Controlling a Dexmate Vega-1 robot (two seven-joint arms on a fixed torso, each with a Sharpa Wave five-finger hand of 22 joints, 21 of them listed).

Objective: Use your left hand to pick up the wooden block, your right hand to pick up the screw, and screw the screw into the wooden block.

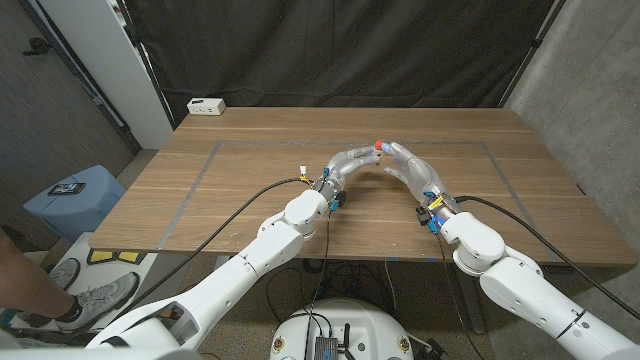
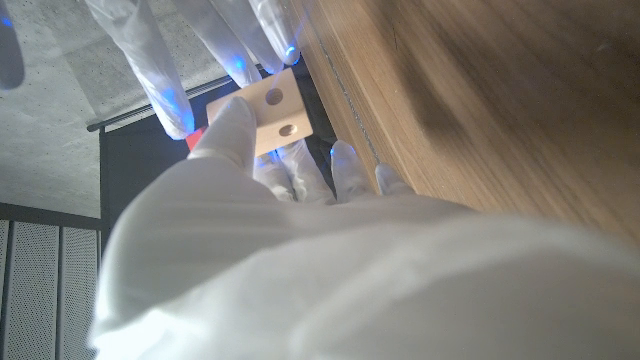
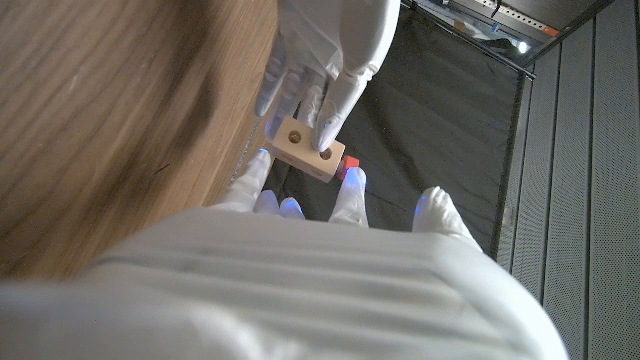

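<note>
Left hand: the left hand (image 1: 350, 166) is raised above the middle of the wooden table (image 1: 240, 185), reaching toward the other hand. In the left wrist view (image 2: 230, 150) its thumb and fingers are clamped on the wooden block.

Wooden block: the wooden block (image 2: 275, 112) is off the table, up in the air between the two hands. It is a small pale piece with two round holes on the face that shows. The right wrist view shows it too (image 3: 308, 148), with the left hand's fingers (image 3: 335, 110) laid over its top.

Right hand: the right hand (image 1: 410, 168) is raised as well, its fingertips meeting the left hand's. Its fingers close in at the block (image 3: 300, 205), with something red at their tips.

Screw: a small red piece (image 3: 347, 165) sits just beside the block, against the right hand's fingertips. It shows as a red spot at the top of the joined hands (image 1: 379, 146). I take it for the head of the screw; its shaft is hidden.

Table: a grey taped rectangle (image 1: 200, 180) marks the work area. A white box (image 1: 206, 105) lies at the far left corner.

Floor: a blue bin (image 1: 75, 195) stands left of the table.
</note>
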